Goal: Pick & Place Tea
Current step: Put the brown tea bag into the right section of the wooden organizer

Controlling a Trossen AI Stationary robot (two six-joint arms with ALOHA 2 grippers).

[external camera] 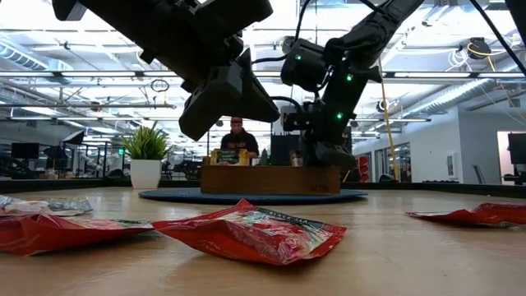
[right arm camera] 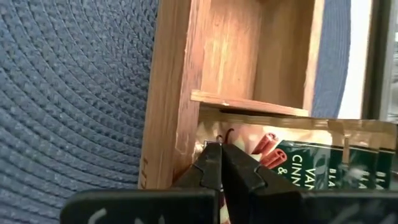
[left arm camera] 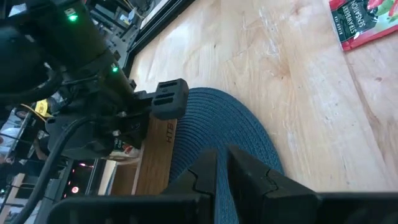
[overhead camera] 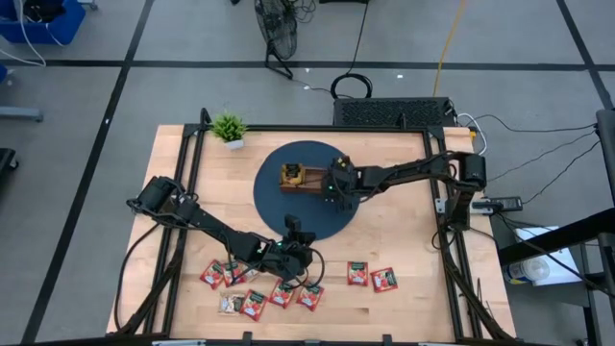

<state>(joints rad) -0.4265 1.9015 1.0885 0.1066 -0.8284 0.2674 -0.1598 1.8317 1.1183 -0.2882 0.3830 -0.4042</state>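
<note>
The small flat red foil tea sachets [overhead camera: 280,291] lie scattered on the pale wooden table [overhead camera: 404,259], just past the near edge of the round dark-blue woven mat [overhead camera: 274,207]; two more sit a little further along the same side of the mat. They look nearly weightless, thin and crinkly, with slick foil faces and puffed middles, so I would guess a pinch across a sealed edge holds better than one on the slippery flat.

The left gripper [overhead camera: 296,238] hangs low over the mat's near rim, right above that cluster, its fingers [left arm camera: 249,171] almost together with nothing visible between them.

The right arm stretches out over the mat to the brown wooden compartment tray [overhead camera: 306,179] at its centre; the right gripper [right arm camera: 221,163] is clenched, its tips pushed down against a green-and-gold printed sachet [right arm camera: 311,158] standing in the tray's compartment.
</note>
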